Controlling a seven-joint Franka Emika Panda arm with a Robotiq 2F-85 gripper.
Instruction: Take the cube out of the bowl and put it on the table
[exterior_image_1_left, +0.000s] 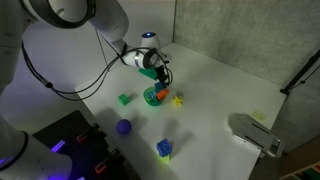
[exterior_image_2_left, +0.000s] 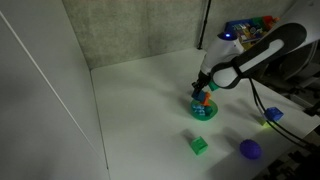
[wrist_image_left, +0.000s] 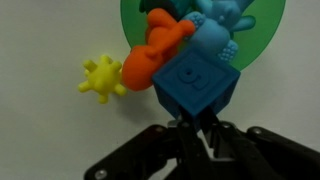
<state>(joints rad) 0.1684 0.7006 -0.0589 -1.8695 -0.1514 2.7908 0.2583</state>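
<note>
Reaching in from the bottom edge of the wrist view, the gripper (wrist_image_left: 200, 132) has its dark fingers drawn close together, and their tips meet the lower edge of the cube (wrist_image_left: 192, 88). It appears to be pinched there, though the contact itself is hidden under the block. The cube is plain blue with an embossed face and sits tilted. Its far corner overlaps the near rim of the bowl (wrist_image_left: 262, 50) and its near part hangs over the white table (wrist_image_left: 40, 40). Touching the cube on the side away from the gripper is an orange toy (wrist_image_left: 152, 58), which lies across the bowl's rim. Just outside the bowl, beside the orange toy, a yellow spiky toy (wrist_image_left: 100, 78) rests on the table. Deeper inside the bowl lies a pale blue knobbly toy (wrist_image_left: 222, 22).

In both exterior views the gripper (exterior_image_1_left: 157, 80) (exterior_image_2_left: 204, 88) hangs directly above the bowl (exterior_image_1_left: 153, 98) (exterior_image_2_left: 203, 110), with the cube visible in its fingers. A small green cube (exterior_image_1_left: 125, 98) (exterior_image_2_left: 200, 145) stands near the bowl on the table (exterior_image_1_left: 220, 90) (exterior_image_2_left: 140, 100). A purple ball (exterior_image_1_left: 124, 127) (exterior_image_2_left: 250, 149) lies farther from the bowl. A blue block with a yellow-green part (exterior_image_1_left: 164, 149) (exterior_image_2_left: 272, 115) stands well apart from the bowl.
</note>
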